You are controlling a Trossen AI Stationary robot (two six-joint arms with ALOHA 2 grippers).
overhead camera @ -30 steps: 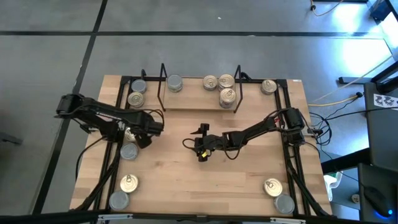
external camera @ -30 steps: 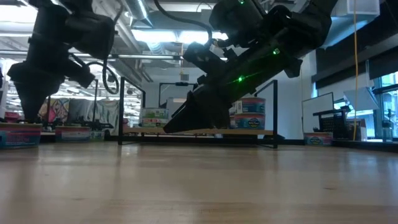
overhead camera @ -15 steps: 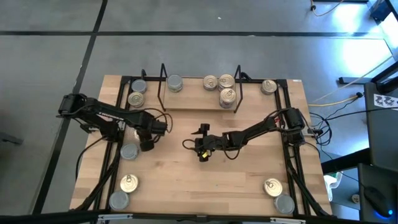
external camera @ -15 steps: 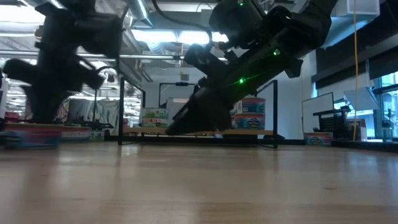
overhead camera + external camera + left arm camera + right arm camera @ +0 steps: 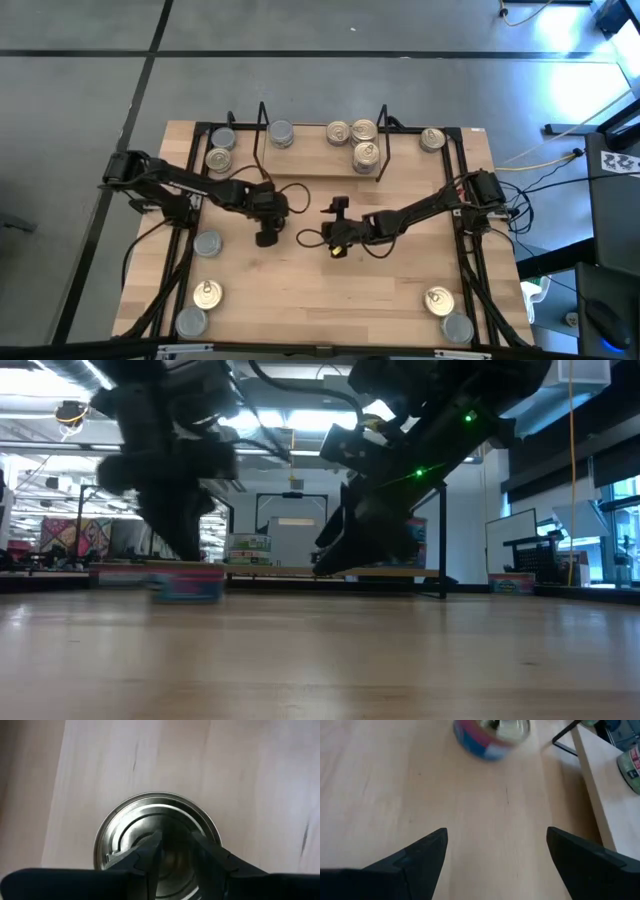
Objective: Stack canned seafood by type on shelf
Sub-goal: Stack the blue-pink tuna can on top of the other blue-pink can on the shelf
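Clearly, the tin (image 5: 157, 847) with the pale gold pull-tab lid is gripped by the left gripper (image 5: 268, 222), whose 2 fingers (image 5: 145, 857) are seen pressed against its lid and rim from above, the tin lying directly beneath and between the jaws at mid-table. Its flat round form has no long axis, so approach angle matters little; what counts is that the shelf (image 5: 320, 160) lies ahead of the jaws toward the table's far edge, with 1 silver-lidded tin (image 5: 281, 133) standing at the near end of it. The right gripper (image 5: 336, 228) is held just beside, its fingers (image 5: 417, 857) spread wide and empty, the tin lying ahead of them.
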